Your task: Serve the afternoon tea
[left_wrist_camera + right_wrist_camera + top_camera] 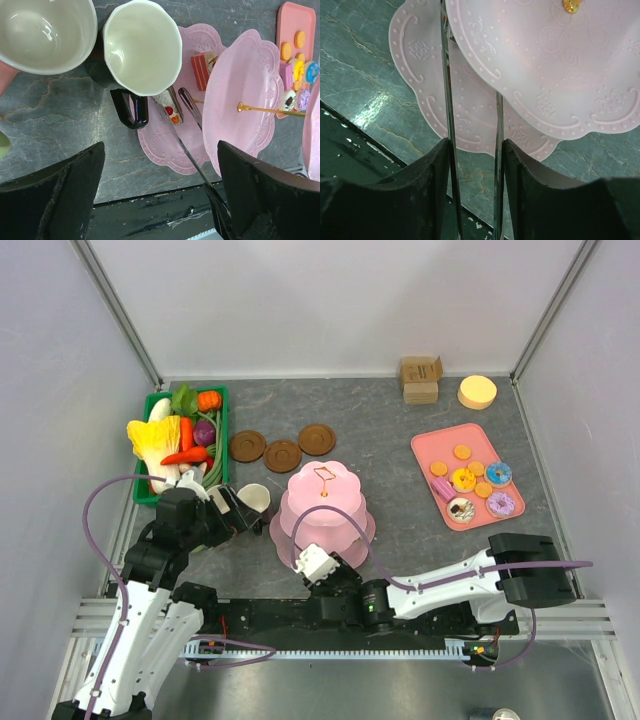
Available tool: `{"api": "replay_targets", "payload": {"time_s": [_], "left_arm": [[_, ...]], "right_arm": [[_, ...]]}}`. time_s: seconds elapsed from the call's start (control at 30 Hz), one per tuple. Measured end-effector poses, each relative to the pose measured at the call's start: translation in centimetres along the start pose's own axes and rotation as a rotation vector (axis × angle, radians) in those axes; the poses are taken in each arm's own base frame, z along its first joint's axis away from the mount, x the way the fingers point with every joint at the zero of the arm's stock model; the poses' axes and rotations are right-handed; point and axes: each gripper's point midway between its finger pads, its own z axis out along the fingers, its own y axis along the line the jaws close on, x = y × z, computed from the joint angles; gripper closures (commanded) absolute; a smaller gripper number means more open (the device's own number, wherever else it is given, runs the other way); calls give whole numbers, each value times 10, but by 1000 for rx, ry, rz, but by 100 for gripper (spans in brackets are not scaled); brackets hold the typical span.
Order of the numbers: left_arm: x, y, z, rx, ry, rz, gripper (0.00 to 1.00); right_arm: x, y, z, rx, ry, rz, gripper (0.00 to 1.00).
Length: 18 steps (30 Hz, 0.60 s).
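Here the right claw clasps tongs, tips just beside the cake slice on the pink stand

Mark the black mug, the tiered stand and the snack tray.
black mug (142, 47): left wrist view, white inside.
tiered stand (335, 505): top external view, bare upper tier.
snack tray (432, 445): top external view, bare far-left corner.

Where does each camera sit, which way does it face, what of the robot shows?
Top external: above and behind the bases, looking down on the table; left arm and right arm show.
Left wrist: on the left arm, looking past its open fingers at the dark mug and the stand.
Right wrist: on the right arm, looking past its fingers, which hold tongs, at the stand.
Shared: both wrist views show stand and tongs.
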Motion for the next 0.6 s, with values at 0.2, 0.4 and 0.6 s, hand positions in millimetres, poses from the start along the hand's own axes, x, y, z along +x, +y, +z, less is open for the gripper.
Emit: {"api": "replay_targets", "payload": {"time_s": [0.2,0.4,0.6], "left_arm": [[0,0,0,1,0,0,1],[0,0,1,-1,3,0,1],[1,1,2,-6,10,-1,1]], "right_arm": [[-6,0,-4,-14,-9,27,48],[-9,0,-6,-23,-14,39,50],[-18,5,-13,-68,-36,51,50]]}}
